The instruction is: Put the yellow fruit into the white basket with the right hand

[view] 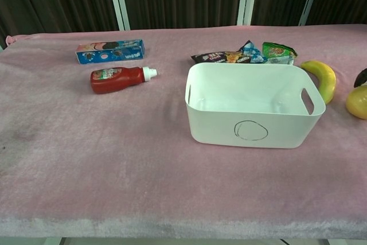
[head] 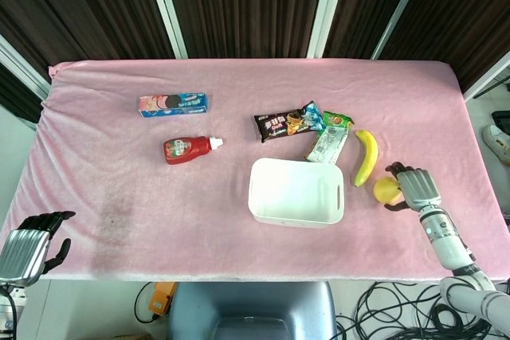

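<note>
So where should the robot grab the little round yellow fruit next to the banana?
Probably around its round middle, coming from its outer side, away from the white basket. The yellow fruit lies on the cloth, the banana is just behind it, and the right hand is already on that free side, fingers curling over it.

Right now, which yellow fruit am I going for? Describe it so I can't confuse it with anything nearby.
Start at the white basket in the middle of the pink table. Just off its right side lie two yellow fruits: a long curved banana, and nearer the front edge, a small round pear-like fruit. Yours is the round one, with the right hand against it.
</note>
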You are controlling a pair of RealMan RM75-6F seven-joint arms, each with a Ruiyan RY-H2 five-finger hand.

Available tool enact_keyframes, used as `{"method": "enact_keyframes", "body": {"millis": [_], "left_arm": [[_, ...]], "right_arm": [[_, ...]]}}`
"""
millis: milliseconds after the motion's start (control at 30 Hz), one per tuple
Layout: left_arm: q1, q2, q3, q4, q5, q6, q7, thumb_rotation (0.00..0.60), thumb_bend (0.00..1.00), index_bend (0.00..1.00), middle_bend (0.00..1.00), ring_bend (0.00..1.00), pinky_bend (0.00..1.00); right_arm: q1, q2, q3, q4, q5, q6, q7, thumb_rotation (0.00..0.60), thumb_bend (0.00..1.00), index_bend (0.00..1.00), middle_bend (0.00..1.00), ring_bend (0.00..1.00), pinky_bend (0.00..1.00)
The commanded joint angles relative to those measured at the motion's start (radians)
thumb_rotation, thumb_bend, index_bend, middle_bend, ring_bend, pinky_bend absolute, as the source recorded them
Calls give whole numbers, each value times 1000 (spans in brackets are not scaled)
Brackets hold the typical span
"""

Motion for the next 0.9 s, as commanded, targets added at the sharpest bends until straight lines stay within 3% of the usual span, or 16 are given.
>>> {"method": "enact_keyframes", "body": {"millis": [33, 133, 300, 433, 567, 800, 900], "left_arm": [[1, 0, -1, 0, 0, 2, -2, 600, 448, 285, 343, 307, 345], [2, 0, -1, 0, 1, 5, -3, 600, 448, 285, 344, 307, 345], [2, 0, -1, 1, 3, 5, -2, 600, 448, 285, 344, 307, 345], [1, -1, -1, 0, 3, 4, 0, 600, 448, 285, 344, 307, 345], [1, -1, 0, 0, 3, 3, 2, 600, 448, 286, 344, 307, 346], [2, 0, -1, 1, 5, 8, -3, 600, 448, 285, 344, 307, 345], [2, 1, 0, 1, 5, 7, -5, 600, 447, 285, 344, 307, 345]], "right_arm": [[-11, -33, -2, 41, -35, 54, 35, 600, 336, 680, 503, 612, 755], [-24, -48, 3, 60, -61, 119, 67, 600, 420, 785, 577, 679, 816], [-64, -61, 28, 45, -106, 313, 41, 600, 442, 813, 594, 694, 830], [-79, -40, 40, -43, -159, 443, 44, 600, 442, 814, 594, 694, 829], [-71, 17, 47, -208, -229, 520, 46, 600, 442, 813, 594, 694, 829], [-20, 49, 44, -360, -273, 469, 13, 600, 442, 781, 594, 686, 825], [9, 55, 27, -390, -279, 398, 26, 600, 440, 661, 558, 602, 774]]}}
